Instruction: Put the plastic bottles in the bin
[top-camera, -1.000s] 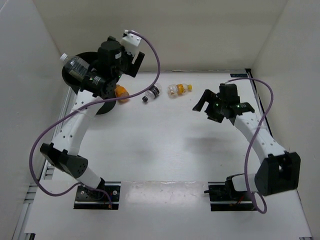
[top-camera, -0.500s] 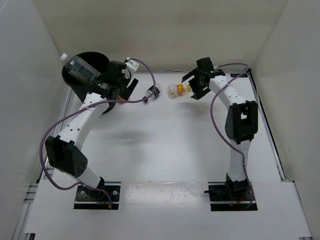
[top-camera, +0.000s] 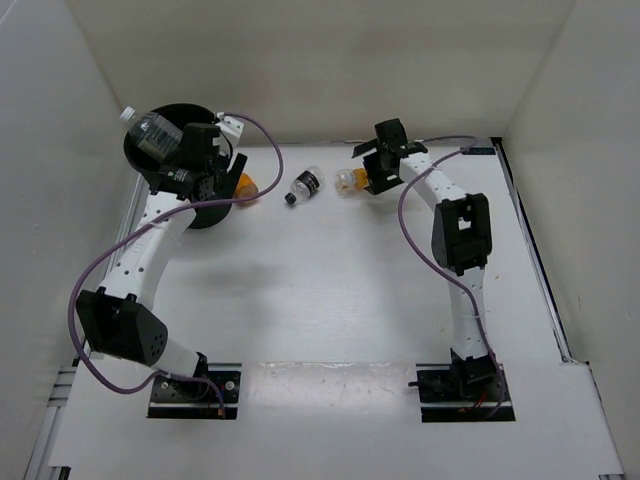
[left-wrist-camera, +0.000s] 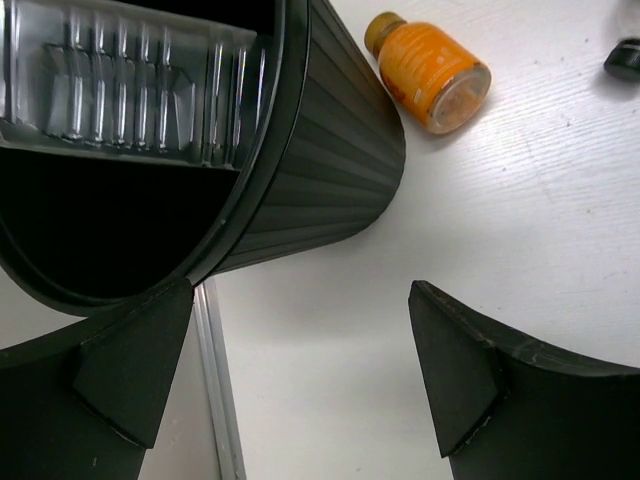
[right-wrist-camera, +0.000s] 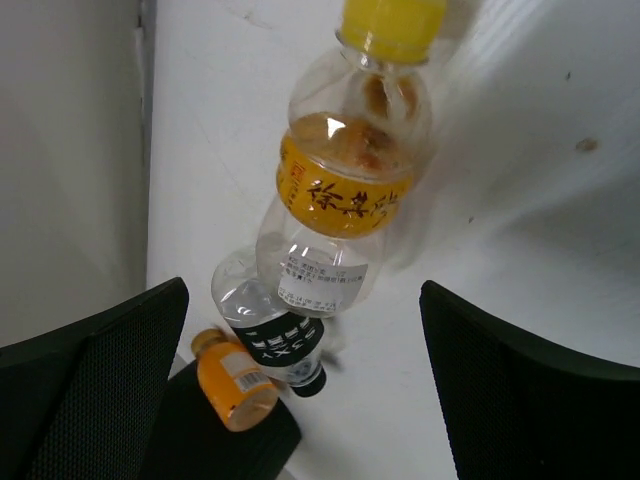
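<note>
The white table (top-camera: 320, 300) carries everything, and the bin (top-camera: 133, 160) stands at its far left corner, the mark for all that follows. The left arm (top-camera: 150, 250) reaches up to the bin's right side, where the left gripper (left-wrist-camera: 302, 300) hangs over the table just beside the bin's ribbed wall (left-wrist-camera: 330, 150). Its fingers (left-wrist-camera: 130, 370) are spread wide with only bare table between them. The right arm (top-camera: 455, 230) stretches to the far edge, well to the right of the bin. The right gripper (right-wrist-camera: 305, 290) is spread open too, gripping nothing, and in the right wrist view its fingers (right-wrist-camera: 500, 390) stand apart on either side of a bottle's base without touching it. A clear bottle (top-camera: 150, 130) lies slanted inside the bin, its capped end poking over the far left rim; the left wrist view shows its ridged side (left-wrist-camera: 120, 90) within the mouth. Three more bottles lie on their sides in a row running right from the bin. The farthest is the orange-capped bottle (top-camera: 350, 179), just ahead of the right gripper. The dark-labelled bottle (top-camera: 305, 186) lies between the other two. The stubby orange bottle (top-camera: 243, 186) lies nearest, just beside the bin's foot.
</note>
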